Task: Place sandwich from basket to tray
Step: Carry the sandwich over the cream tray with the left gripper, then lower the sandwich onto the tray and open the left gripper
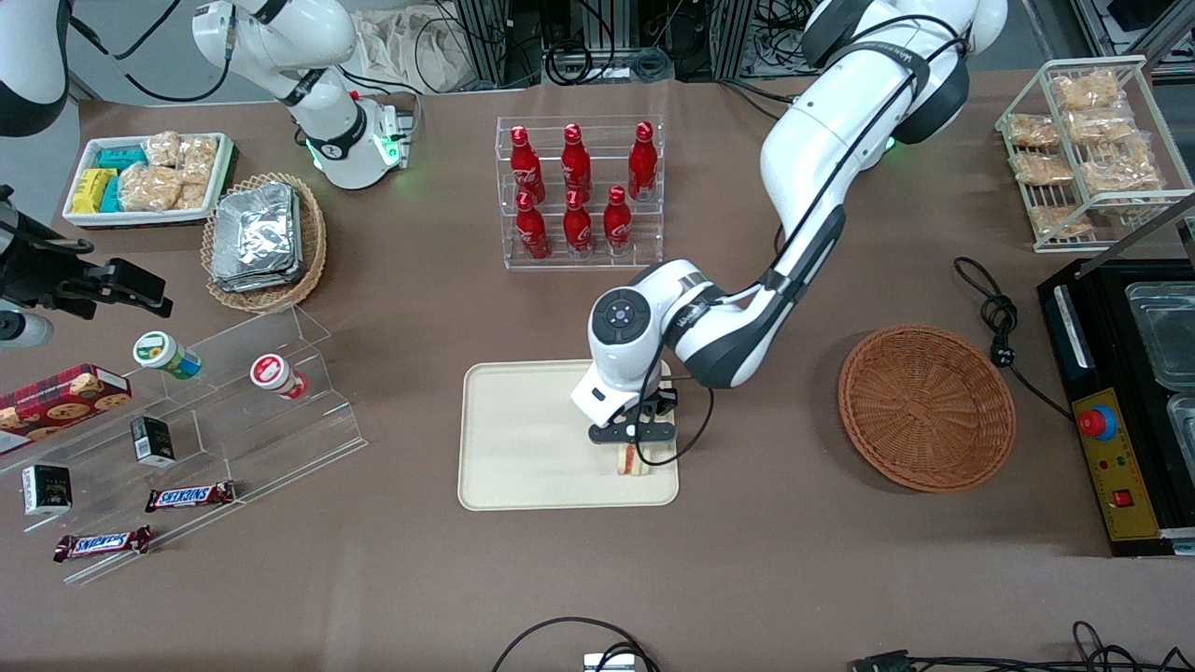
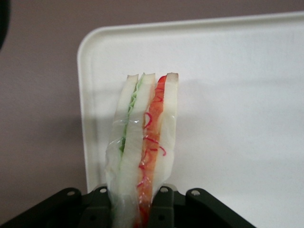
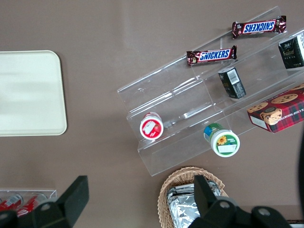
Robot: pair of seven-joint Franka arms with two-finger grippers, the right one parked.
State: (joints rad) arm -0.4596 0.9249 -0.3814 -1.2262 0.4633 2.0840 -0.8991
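My left gripper (image 1: 633, 444) is shut on the sandwich (image 1: 631, 460), a clear-wrapped wedge of white bread with red, orange and green layers. It holds the sandwich low over the cream tray (image 1: 523, 439), at the tray's corner nearest the front camera on the working arm's side. I cannot tell whether the sandwich touches the tray. In the left wrist view the sandwich (image 2: 142, 137) sticks out edge-up from the gripper (image 2: 132, 205), with the tray (image 2: 237, 95) under it. The reddish-brown wicker basket (image 1: 924, 406) sits empty toward the working arm's end.
A clear rack of red bottles (image 1: 579, 191) stands farther from the front camera than the tray. A stepped acrylic shelf (image 1: 187, 420) with snacks lies toward the parked arm's end. A black machine (image 1: 1120, 411) and a cable (image 1: 999, 322) lie beside the basket.
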